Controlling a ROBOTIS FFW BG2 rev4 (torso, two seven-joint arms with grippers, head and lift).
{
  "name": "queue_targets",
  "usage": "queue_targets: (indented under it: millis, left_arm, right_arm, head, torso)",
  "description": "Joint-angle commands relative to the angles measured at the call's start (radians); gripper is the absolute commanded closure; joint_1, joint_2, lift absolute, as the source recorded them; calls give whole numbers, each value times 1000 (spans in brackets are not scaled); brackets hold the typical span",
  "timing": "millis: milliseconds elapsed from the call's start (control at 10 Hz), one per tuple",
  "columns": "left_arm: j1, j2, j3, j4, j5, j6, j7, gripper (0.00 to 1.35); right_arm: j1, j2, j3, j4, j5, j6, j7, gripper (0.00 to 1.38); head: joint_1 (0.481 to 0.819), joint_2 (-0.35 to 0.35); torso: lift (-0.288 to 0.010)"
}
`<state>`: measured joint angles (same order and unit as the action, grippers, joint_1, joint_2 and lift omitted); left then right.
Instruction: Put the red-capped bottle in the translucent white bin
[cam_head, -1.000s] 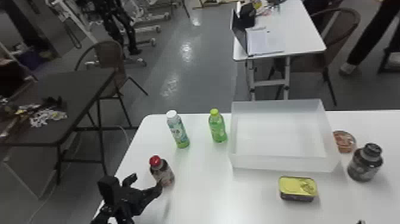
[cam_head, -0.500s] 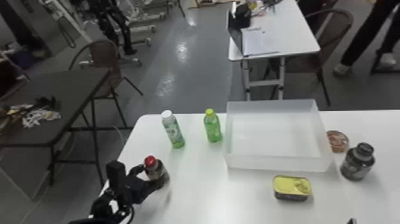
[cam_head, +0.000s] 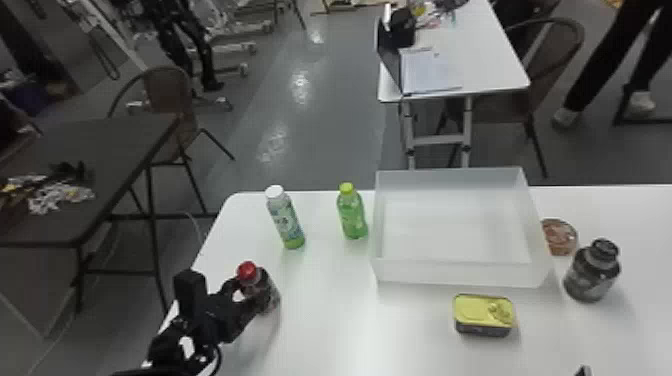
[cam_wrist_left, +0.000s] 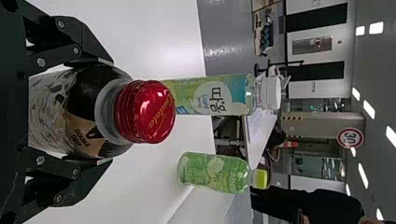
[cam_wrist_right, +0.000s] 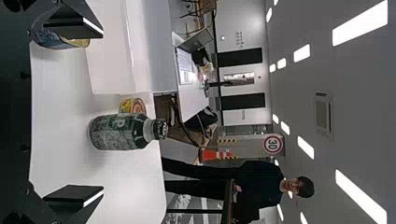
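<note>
While left gripper (cam_head: 248, 296) clasps red-capped bottle (cam_head: 268, 289), open-topped bin (cam_head: 460, 272) apart

My black two-fingered left gripper (cam_wrist_left: 70, 112) is closed on the dark glass-look bottle with a red screw cap (cam_wrist_left: 144, 112), one finger each side. Beyond it, upright on the white table (cam_wrist_left: 140, 28): a green-blue labelled bottle with white cap (cam_wrist_left: 210, 94), a clear green bottle with yellow-green cap (cam_wrist_left: 215, 172).

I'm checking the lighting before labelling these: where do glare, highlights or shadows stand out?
Head view: white glare patches on the grey floor. Left wrist view: shiny highlights on the red cap. Right wrist view: glaring ceiling lights, plus a soft shadow on the table beside the dark bottle.
</note>
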<state>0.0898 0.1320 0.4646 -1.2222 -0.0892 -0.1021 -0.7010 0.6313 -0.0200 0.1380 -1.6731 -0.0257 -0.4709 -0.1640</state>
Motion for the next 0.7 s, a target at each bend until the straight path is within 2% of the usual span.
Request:
queue_targets:
  millis: [0, 100, 200, 400, 600]
  left_arm:
    - [16, -32, -9, -88, 23, 22, 5, 826]
    - [25, -54, -44, -132, 82, 28, 17, 826]
    - [28, -49, -112, -171, 143, 38, 37, 826]
    - [-8, -20, -262, -189, 263, 44, 58, 826]
    - [-56, 0, -386, -189, 339, 27, 63, 826]
  right_arm:
    - [-1, 0, 0, 1, 0, 0, 1, 119]
    - [-1, 0, 0, 3, -2, 0, 1, 119]
    - [-1, 0, 0, 3, -3, 0, 1, 119]
    - [-7, 0, 0, 6, -5, 2, 6, 119]
    - [-10, 2, 0, 10, -8, 2, 9, 121]
  head:
    - [695, 274]
    - [695, 264]
    - [695, 242]
    - [695, 165]
    - [695, 91]
  torso:
    - [-18]
    - [-18]
    - [-18]
    - [-18]
    - [-18]
